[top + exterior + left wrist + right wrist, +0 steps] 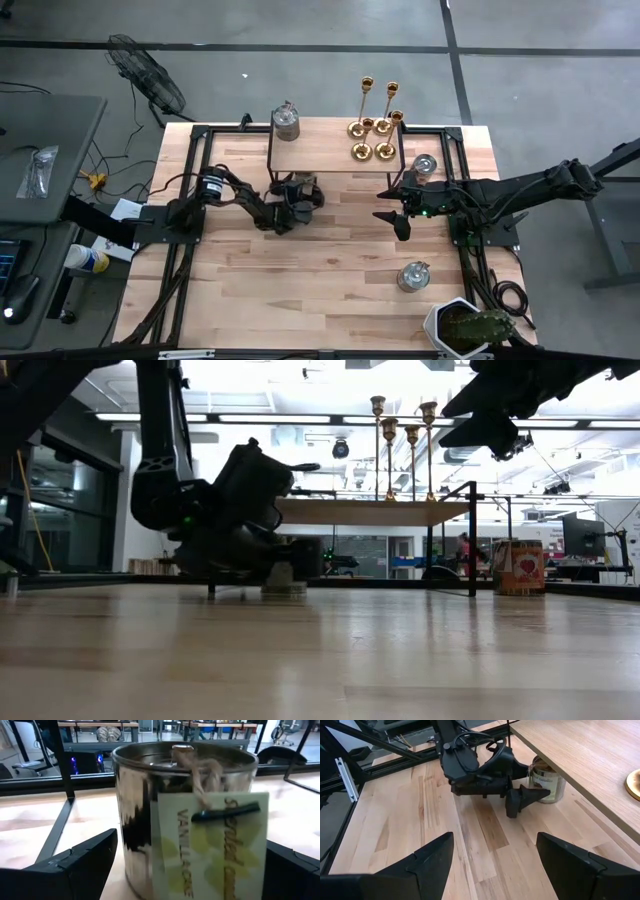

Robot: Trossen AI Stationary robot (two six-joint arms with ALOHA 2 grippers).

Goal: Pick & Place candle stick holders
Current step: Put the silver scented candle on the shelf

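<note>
four brass candle stick holders [373, 122] stand on the raised shelf [320, 150] at upper centre, likely light, slick and tippy, best pinched at the stem, as the left claw [300, 195] straddles a tin [185, 815], open, and the right claw [395, 216] hovers open mid-table.

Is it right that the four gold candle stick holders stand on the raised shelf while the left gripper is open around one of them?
Not quite. The candle stick holders do stand on the raised shelf, but the open left gripper is around a silver tin with a tag, under the shelf, not a holder. The left wrist view shows it.
</note>
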